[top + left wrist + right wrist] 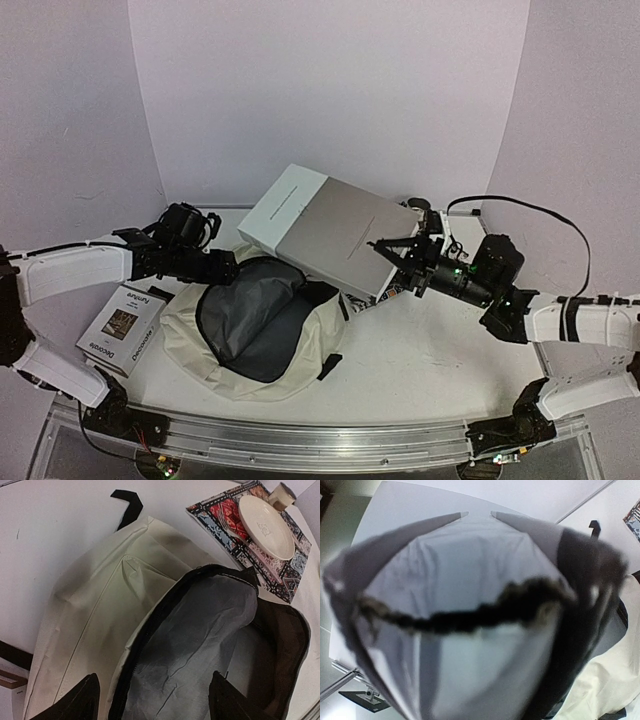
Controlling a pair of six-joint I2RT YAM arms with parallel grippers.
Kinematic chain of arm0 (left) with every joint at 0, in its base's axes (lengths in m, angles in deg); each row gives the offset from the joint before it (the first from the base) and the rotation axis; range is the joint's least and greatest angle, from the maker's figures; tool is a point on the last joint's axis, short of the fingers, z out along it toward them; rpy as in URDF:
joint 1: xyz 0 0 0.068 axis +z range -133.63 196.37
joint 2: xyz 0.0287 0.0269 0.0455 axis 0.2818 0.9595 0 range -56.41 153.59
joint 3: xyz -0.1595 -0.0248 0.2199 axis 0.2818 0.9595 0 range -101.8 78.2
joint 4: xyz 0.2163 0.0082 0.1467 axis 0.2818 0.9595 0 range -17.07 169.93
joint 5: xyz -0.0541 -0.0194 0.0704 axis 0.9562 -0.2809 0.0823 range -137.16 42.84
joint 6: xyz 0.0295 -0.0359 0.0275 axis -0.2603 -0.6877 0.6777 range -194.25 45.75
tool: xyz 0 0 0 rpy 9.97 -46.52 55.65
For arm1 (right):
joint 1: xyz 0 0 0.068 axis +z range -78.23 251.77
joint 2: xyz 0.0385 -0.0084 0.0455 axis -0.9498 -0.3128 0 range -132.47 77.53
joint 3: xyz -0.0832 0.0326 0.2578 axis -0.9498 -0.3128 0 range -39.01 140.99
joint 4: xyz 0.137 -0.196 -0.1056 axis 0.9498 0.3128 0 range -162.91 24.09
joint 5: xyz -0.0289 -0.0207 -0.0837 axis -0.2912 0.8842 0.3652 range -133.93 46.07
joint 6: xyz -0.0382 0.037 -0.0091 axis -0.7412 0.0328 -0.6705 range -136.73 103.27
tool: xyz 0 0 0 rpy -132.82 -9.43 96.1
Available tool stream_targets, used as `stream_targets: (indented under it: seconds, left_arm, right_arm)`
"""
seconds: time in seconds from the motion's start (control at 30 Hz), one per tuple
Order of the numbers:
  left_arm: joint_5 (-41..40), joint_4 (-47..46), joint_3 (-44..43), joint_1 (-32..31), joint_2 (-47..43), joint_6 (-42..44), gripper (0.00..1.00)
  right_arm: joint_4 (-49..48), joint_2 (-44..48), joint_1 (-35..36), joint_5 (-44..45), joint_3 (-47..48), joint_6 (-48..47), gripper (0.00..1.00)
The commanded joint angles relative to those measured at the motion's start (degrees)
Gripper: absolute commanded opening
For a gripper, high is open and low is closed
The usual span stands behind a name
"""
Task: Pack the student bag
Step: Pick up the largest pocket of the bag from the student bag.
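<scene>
**Top external.**
- Item one: the student bag (200, 355) lies flat at mid-table. Its mouth is unzipped and faces up, with grey lining showing.
- Item two: a large pale box (330, 225) is held up, tilted, over the far side of the bag, its near corner overlapping the bag's far rim.
- Item three: a book (125, 325) lies left of the bag and apart from it.
- The left gripper (220, 268) sits at the bag's left rim. The right gripper (392, 264) is at the end of the box farthest from the bag.

**Left wrist.**
- We see both fingers (82, 700) spread wide, one over the cream shell and one over the lining. The black zipper edge runs between them, so the gripper is released with nothing pinched.
- Beyond the bag lie a patterned placemat (225, 522), a white plate (265, 527) on it, and a cup.

**Right wrist.**
- This view is blurred. The fingertips converge over the box's pale face, and the bag's cream fabric shows at lower right.
- The fingers hold the box.

**Handling note (our judgement).**
- The step in hand is feeding the box into the bag.
- We would have the left fingers close on the zipper edge and lift it so the mouth gapes.
- The box would then slide in low and corner-first. It looks nearly as broad as the mouth, so alignment matters.
</scene>
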Motion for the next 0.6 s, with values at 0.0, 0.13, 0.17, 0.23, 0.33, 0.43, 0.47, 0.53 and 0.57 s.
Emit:
stream_targets:
  seconds: [0.0, 0.13, 0.17, 0.23, 0.33, 0.43, 0.47, 0.53, 0.57]
  left_arm:
    - [3.6, 3.7, -5.0, 0.6, 4.7, 4.2, 0.72]
    - [5.0, 4.7, -6.7, 0.7, 7.4, 5.6, 0.63]
    - [5.1, 5.0, -7.2, 0.7, 7.9, 5.9, 0.59]
    - [6.7, 5.7, -8.2, 0.8, 8.7, 6.6, 0.51]
    - [6.7, 7.1, -9.5, 0.8, 9.6, 7.6, 0.47]
    - [1.5, 9.9, -11.0, 0.8, 10.6, 7.8, 0.60]
    - [-0.2, 10.5, -11.0, 0.8, 10.5, 7.9, 0.64]
    - [-1.3, 11.2, -10.8, 0.9, 10.2, 8.0, 0.66]
    - [-1.0, 11.4, -10.8, 1.0, 10.2, 8.1, 0.67]
  right_arm:
    - [4.3, 3.8, 0.2, -1.8, 0.8, -2.9, 0.29]
    - [8.2, 6.8, 0.1, -1.7, -0.5, -2.9, 0.29]
    - [9.1, 7.6, 0.1, -1.7, -0.7, -3.1, 0.29]
    - [12.2, 8.8, 0.1, -1.7, -0.8, -3.7, 0.29]
    - [16.4, 10.5, 0.1, -2.2, -0.3, -4.8, 0.29]
    - [19.4, 11.8, 0.2, -2.7, -0.1, -5.8, 0.29]
    - [20.5, 12.2, 0.1, -2.7, 0.1, -6.3, 0.29]
    - [21.2, 12.5, 0.1, -2.8, 0.2, -6.6, 0.29]
    - [21.2, 12.4, 0.1, -3.0, 0.2, -6.7, 0.29]
